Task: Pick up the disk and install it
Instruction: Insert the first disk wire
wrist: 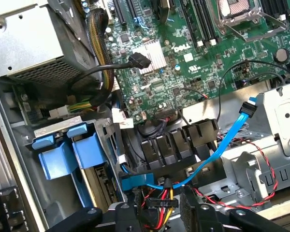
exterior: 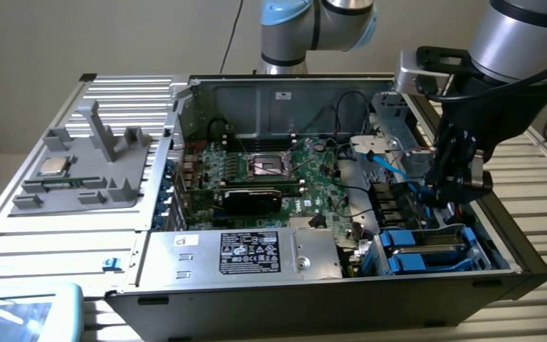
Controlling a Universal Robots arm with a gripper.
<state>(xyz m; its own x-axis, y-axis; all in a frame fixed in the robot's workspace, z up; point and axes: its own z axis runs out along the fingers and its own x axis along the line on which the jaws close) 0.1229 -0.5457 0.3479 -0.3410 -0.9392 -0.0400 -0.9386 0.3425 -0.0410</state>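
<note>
The disk point(exterior: 437, 246), silver-grey in a blue carrier, lies in the drive bay at the case's corner on the exterior view's right. In the wrist view its blue carrier tabs point(wrist: 63, 147) stick out of the bay cage. My gripper point(exterior: 456, 199) hangs inside the case just above and behind that bay. In the wrist view, the gripper point(wrist: 159, 212) has its dark fingers point(wrist: 191, 208) apart. A bundle of yellow, red and black wires point(wrist: 157, 200) and a blue plug point(wrist: 137, 181) lie in the gap below them. I see nothing clamped.
A silver power supply box point(exterior: 254, 253) with a black label fills the case's near side. The green motherboard point(exterior: 273, 171) lies in the middle, and a blue flat cable point(wrist: 232, 135) arcs across by the metal cage point(wrist: 280, 121). Outside the case, a grey fixture point(exterior: 83, 171) holds a small square chip point(exterior: 53, 167).
</note>
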